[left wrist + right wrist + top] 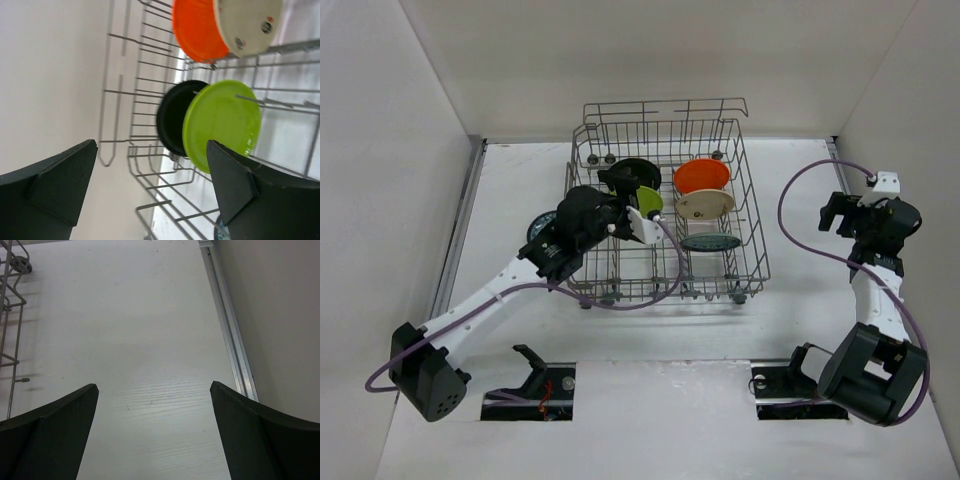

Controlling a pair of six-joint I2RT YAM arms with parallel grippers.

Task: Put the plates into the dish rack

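The grey wire dish rack point(750, 215) stands at the middle back of the table. In it stand on edge an orange plate point(702, 176), a cream plate point(706, 203), a teal plate point(710, 241), a black plate point(634, 168) and a lime green plate point(651, 197). A second teal plate point(537, 231) lies on the table left of the rack, partly under my left arm. My left gripper point(620, 188) is open and empty over the rack's left side, just short of the lime plate point(220, 120) and black plate point(172, 117). My right gripper point(834, 214) is open and empty, right of the rack.
The left wrist view also shows the orange plate point(197, 30) and cream plate point(247, 22) behind rack tines point(150, 95). The right wrist view shows a rack wheel point(21, 262) at far left and a metal rail point(227, 325) along the right wall. White walls enclose the table.
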